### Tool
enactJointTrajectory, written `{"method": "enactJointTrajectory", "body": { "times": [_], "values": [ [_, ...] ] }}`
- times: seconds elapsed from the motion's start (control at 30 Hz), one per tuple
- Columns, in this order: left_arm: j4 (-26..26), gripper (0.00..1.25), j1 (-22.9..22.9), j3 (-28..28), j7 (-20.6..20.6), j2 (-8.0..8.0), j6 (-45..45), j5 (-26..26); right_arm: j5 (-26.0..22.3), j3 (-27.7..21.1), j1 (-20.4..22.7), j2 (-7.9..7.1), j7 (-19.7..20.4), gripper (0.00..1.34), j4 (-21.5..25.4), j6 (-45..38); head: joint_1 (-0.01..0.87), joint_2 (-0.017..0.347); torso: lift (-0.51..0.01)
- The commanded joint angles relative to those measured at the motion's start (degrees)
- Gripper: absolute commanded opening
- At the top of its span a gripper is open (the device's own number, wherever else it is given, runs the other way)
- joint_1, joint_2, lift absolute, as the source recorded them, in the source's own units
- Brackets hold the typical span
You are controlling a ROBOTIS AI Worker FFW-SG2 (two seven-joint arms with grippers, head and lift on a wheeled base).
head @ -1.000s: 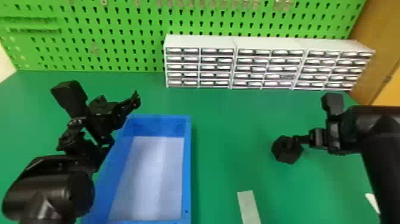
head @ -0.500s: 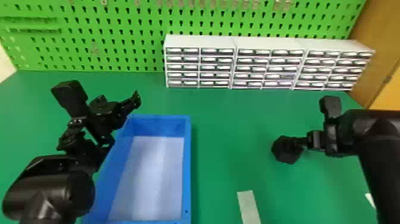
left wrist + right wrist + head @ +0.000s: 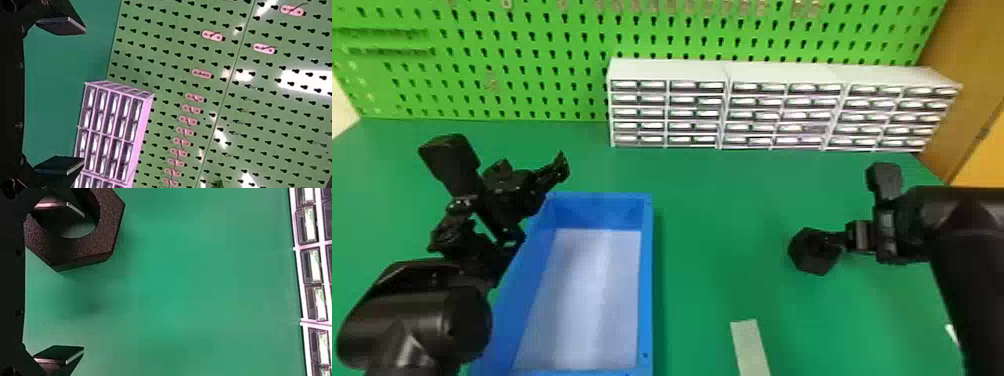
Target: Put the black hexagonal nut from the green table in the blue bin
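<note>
The black hexagonal nut [image 3: 815,251] is at the right of the green table [image 3: 712,215], well to the right of the blue bin [image 3: 647,280]. My right gripper [image 3: 843,239] reaches it from the right. In the right wrist view that gripper [image 3: 83,282] is open: one finger shows within the hole of the nut [image 3: 109,231], the other stands apart from it. Whether the nut rests on the tabletop I cannot tell. My left gripper [image 3: 538,202] is over the bin's back left rim; in its wrist view the left gripper [image 3: 83,95] is open and holds nothing.
White drawer cabinets [image 3: 667,70] line the table's back, before a green pegboard [image 3: 532,60]. A pale strip [image 3: 750,347] lies near the front, between bin and nut. At the right is a wooden panel [image 3: 977,100].
My right gripper has shifted slightly left and toward the front, bringing its finger further over the nut. The nut, the bin and my left arm look unmoved.
</note>
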State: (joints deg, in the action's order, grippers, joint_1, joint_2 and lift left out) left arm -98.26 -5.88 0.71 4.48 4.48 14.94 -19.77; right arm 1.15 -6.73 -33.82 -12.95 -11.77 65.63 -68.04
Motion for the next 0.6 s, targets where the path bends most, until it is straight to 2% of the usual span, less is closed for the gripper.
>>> {"method": "enactJointTrajectory", "body": {
  "times": [0.0,0.57],
  "values": [
    [0.00,1.13,-0.01,0.00,0.00,0.00,0.00,0.00,-0.01,-0.04,-0.01,0.12,0.00,1.23,-0.76,0.71,0.692,0.009,-0.097],
    [0.00,1.13,-0.01,0.00,0.00,0.00,0.00,0.00,0.34,0.14,-0.01,0.47,0.00,1.23,-2.79,2.56,0.692,0.009,-0.097]
  ]
}}
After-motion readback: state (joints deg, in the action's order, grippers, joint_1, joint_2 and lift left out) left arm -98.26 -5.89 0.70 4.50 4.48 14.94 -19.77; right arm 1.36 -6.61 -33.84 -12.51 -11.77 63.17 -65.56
